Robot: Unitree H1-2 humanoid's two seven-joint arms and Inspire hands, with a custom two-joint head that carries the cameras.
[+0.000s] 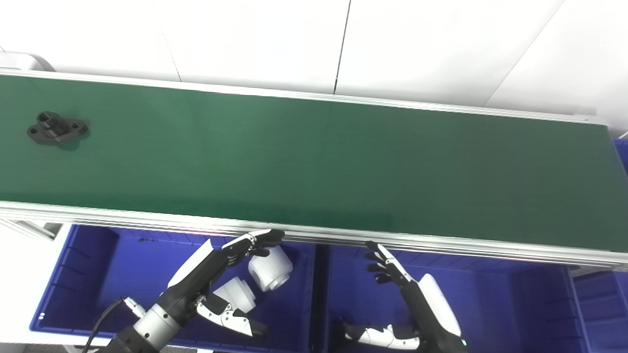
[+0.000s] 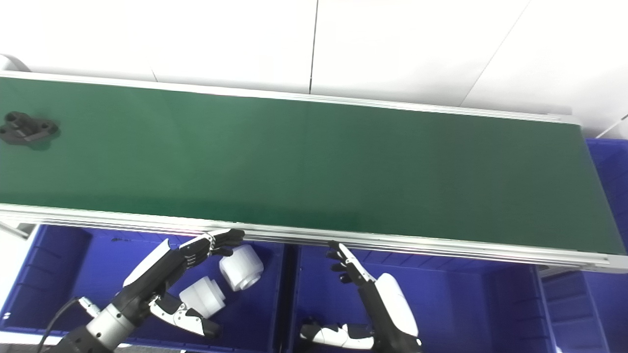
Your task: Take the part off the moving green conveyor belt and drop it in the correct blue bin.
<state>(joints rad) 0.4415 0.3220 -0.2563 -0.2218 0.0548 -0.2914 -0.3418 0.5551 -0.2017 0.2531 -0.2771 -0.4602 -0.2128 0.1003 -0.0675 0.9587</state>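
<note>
Both hands, left hand (image 1: 216, 279) and right hand (image 1: 412, 294), wait empty, fingers spread, over blue bins (image 1: 88, 274); black part (image 1: 56, 128) rides the green belt (image 1: 314, 162) at 10 o'clock, awaiting pickup.

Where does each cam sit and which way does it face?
Left eye view: on the head, looking down over the green conveyor belt to the white wall; the left hand and right hand rise from the bottom edge over the blue bins.
Right eye view: beside it, a little to the right, same aim; both hands show.
Shared: the belt, the black part at its far left end, two white parts in the left bin, both hands open.
</note>
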